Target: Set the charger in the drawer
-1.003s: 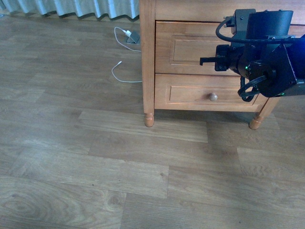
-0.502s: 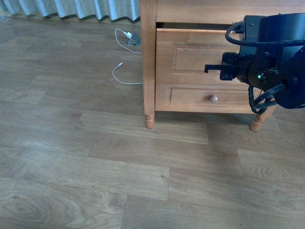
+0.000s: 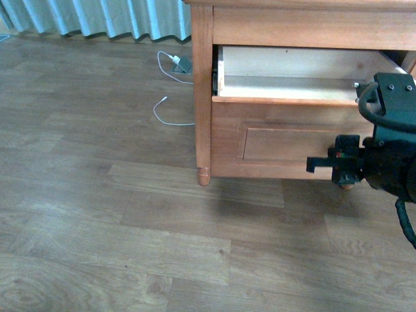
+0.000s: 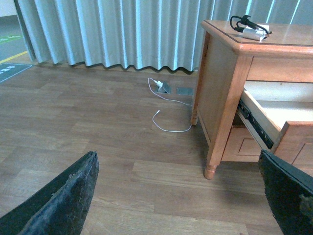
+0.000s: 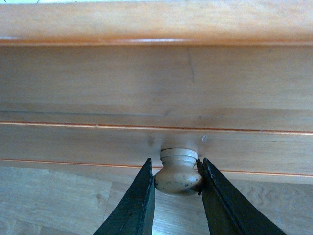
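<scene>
The charger (image 4: pixel 249 30), a white adapter with bundled black cable, lies on top of the wooden nightstand (image 4: pixel 222 73), seen only in the left wrist view. The upper drawer (image 3: pixel 279 140) stands pulled far out, its pale interior (image 3: pixel 292 78) bare. My right gripper (image 5: pixel 176 169) is shut on the drawer's round knob (image 5: pixel 178 180), one finger on each side. In the front view the right arm (image 3: pixel 390 156) covers the knob. My left gripper (image 4: pixel 178 196) hangs open above the floor, left of the nightstand, holding nothing.
A white plug (image 3: pixel 175 62) with a long white cable (image 3: pixel 170 110) lies on the wooden floor left of the nightstand, near the curtain (image 3: pixel 97 16). The nightstand's front leg (image 3: pixel 204 175) stands just below the open drawer's left corner.
The drawer has slid from shut to wide open, showing its inside. My right arm has drawn back towards the camera with the knob. The lower drawer is now hidden behind the open one.
</scene>
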`<move>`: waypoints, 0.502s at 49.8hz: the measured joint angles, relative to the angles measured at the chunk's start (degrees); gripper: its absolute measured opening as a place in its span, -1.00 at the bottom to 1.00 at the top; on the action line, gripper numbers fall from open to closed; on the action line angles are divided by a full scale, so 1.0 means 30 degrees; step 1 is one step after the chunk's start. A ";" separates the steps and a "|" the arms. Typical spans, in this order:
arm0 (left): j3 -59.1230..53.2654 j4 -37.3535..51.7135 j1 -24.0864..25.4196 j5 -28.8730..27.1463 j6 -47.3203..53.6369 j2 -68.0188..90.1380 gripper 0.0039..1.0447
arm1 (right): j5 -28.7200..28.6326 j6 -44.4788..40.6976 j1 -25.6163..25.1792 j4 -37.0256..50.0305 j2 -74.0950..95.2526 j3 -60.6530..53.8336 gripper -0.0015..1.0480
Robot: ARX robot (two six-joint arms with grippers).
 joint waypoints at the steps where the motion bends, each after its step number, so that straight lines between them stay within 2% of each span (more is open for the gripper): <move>1: 0.0000 0.0000 0.0000 0.0000 0.0000 0.0000 0.89 | 0.0058 -0.0007 0.0000 0.0182 -0.0087 -0.0219 -0.56; 7: 0.0000 0.0000 0.0000 0.0000 0.0000 0.0000 0.89 | -0.0087 0.0051 -0.0109 0.0335 -0.0262 -0.0517 -0.54; 12: 0.0000 0.0000 0.0000 -0.0007 0.0000 0.0000 0.89 | 0.0000 0.0131 -0.0240 0.0117 -0.0474 -0.0539 -0.16; 19: 0.0000 0.0000 0.0000 0.0000 0.0000 0.0000 0.89 | -0.0219 0.0233 -0.0576 -0.0721 -0.1428 -0.0736 0.20; 25: 0.0000 0.0000 0.0000 0.0000 0.0000 0.0000 0.89 | -0.1180 0.0342 -0.1100 -0.2550 -0.3359 -0.1246 0.55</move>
